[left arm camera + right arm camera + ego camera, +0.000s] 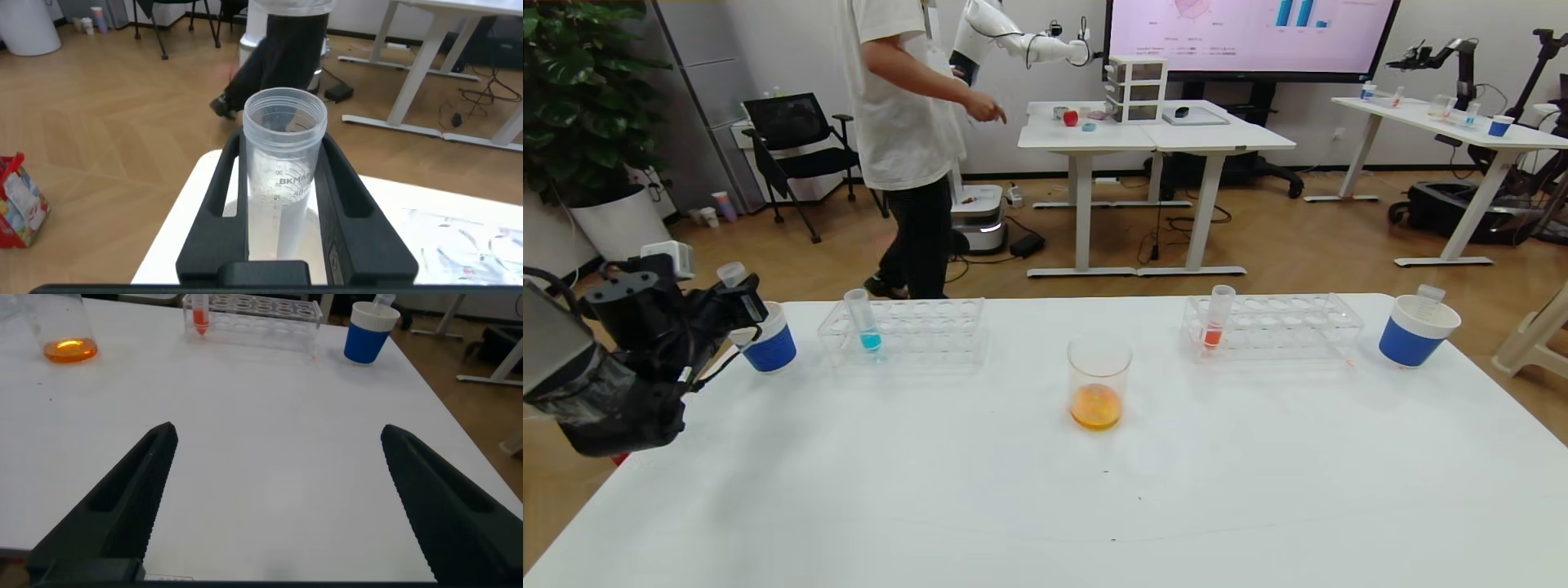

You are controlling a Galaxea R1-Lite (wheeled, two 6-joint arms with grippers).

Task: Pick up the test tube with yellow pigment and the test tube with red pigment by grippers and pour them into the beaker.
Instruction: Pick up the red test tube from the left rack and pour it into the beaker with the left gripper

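Standing behind table (1258,490), person (907,122), blue cup (1409,339)

The head view looks forward and down from above the near edge of the white table (1258,490), taking in its whole width, the beaker (1099,380) at centre and the room beyond. The left wrist view sits close behind the left gripper (282,220), facing out along its fingers over the table's left corner toward the floor. The right wrist view sits low over the table behind the right gripper (278,482), facing the far right corner, and shares with the head view the beaker (61,327), the right rack (253,314) and the right cup (369,333).
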